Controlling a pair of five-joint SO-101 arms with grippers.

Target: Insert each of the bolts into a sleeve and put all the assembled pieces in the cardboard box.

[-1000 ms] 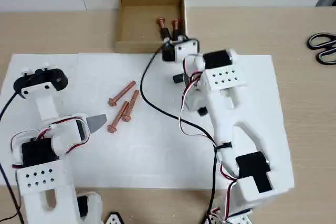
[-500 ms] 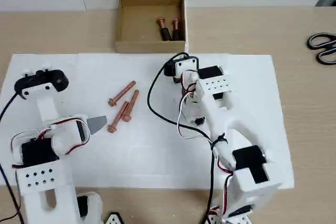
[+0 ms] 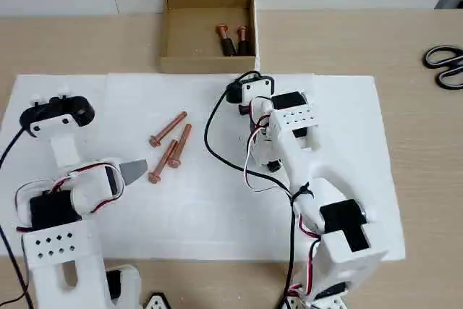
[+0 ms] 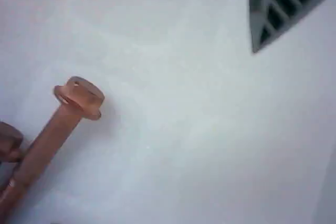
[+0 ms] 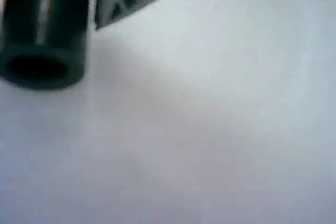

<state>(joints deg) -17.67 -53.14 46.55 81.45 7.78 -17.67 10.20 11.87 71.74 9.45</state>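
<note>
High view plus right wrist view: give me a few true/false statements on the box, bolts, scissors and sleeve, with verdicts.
1. Two assembled pieces lie in the cardboard box. True.
2. Four loose bolts lie outside the box. False: three bolts lie there, on the white sheet.
3. The scissors lie on the white sheet. False: they lie on the bare table, off the sheet.
4. The right wrist view shows a black sleeve with its open end visible. True.
</note>
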